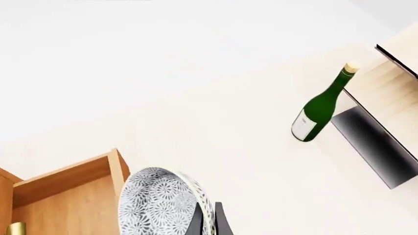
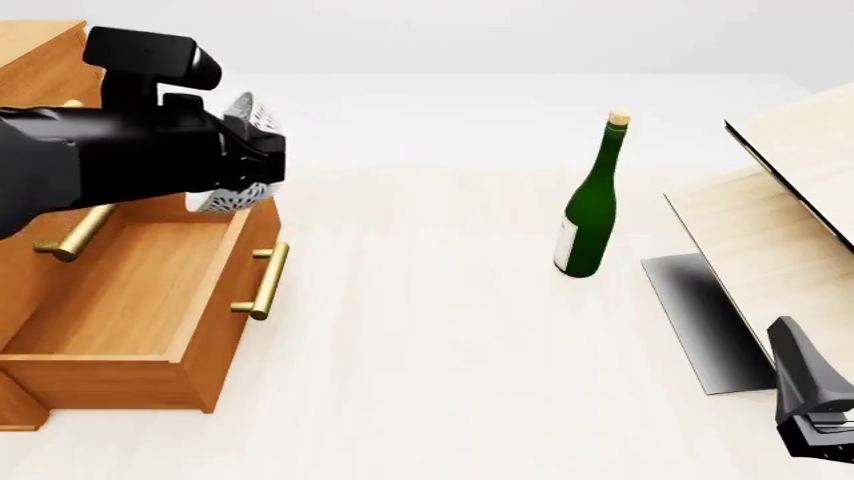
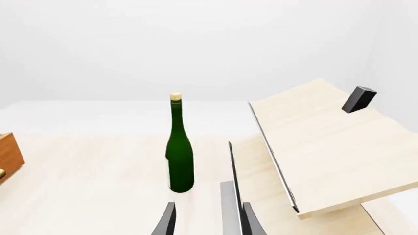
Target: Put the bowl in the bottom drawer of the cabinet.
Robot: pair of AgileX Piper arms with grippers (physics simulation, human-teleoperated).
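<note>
My left gripper is shut on the rim of the bowl, a white one with a grey speckled pattern, and holds it tipped on its side. The bowl hangs above the far right corner of the bottom drawer, which is pulled out of the cabinet and shows a bare wooden floor. One dark finger shows against the bowl's rim, beside the drawer's wall. My right gripper rests low at the near right, open and holding nothing.
A green bottle with a cork stands upright mid-table, right of the drawer. Pale light-wood boards lean at the far right. A brass handle sticks out of the drawer front; a higher handle overhangs the drawer's left side.
</note>
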